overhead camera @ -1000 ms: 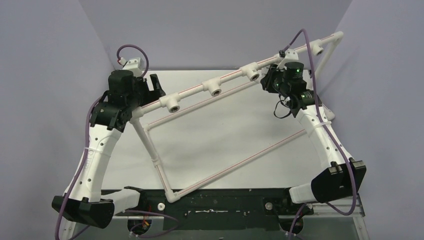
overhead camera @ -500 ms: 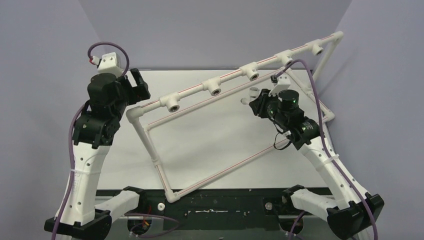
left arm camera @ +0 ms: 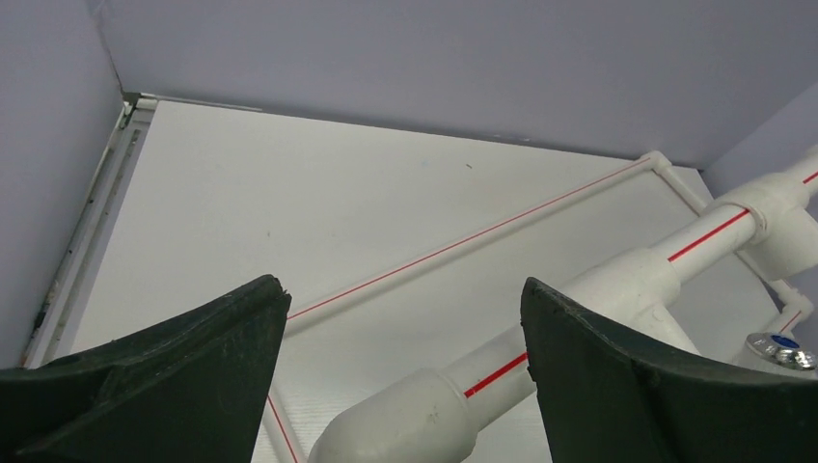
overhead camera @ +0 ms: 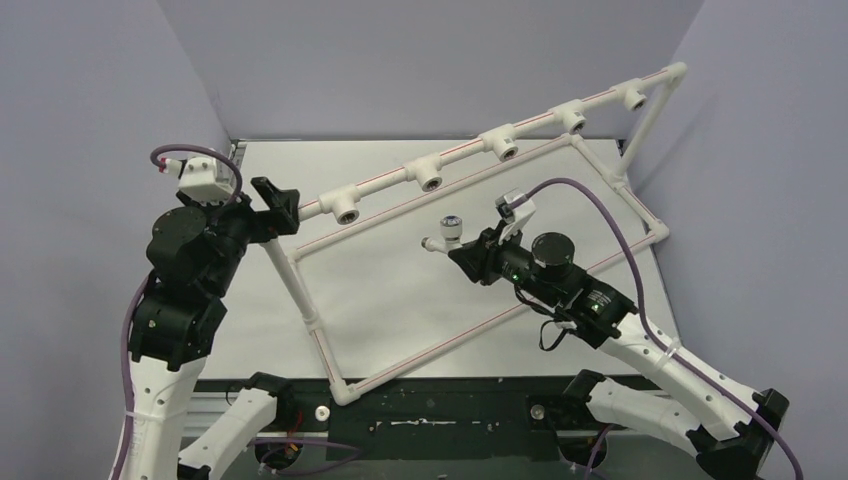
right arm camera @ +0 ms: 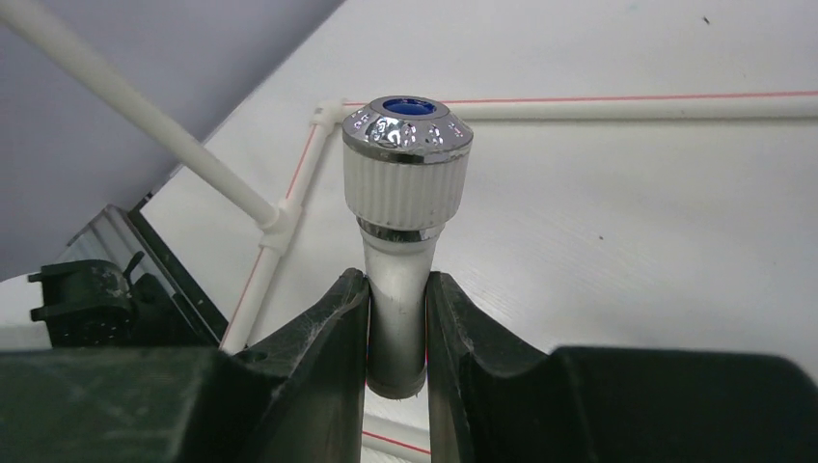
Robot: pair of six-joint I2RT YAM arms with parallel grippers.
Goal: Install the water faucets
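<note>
A small white water faucet (overhead camera: 447,234) with a silvery, blue-centred knob (right arm camera: 407,135) is held above the table's middle. My right gripper (overhead camera: 470,252) is shut on the faucet's white stem (right arm camera: 397,299), knob pointing up. The brass end is hidden. The white pipe frame (overhead camera: 390,190) leans up across the table, with open tee sockets (overhead camera: 347,212) along its top bar. My left gripper (overhead camera: 277,205) is open beside the frame's left corner. In the left wrist view the corner elbow (left arm camera: 424,420) lies between my spread fingers (left arm camera: 203,357), untouched.
Further tee sockets (overhead camera: 430,182) (overhead camera: 507,150) (overhead camera: 573,122) sit up the top bar toward the back right. The frame's lower pipes (overhead camera: 470,335) lie on the white table. Purple walls close in the back and both sides. A black rail (overhead camera: 440,400) runs along the near edge.
My right arm has swung from the back right toward the table's middle, carrying the faucet. My left arm has drawn back to the left and higher, its gripper staying open near the frame's corner.
</note>
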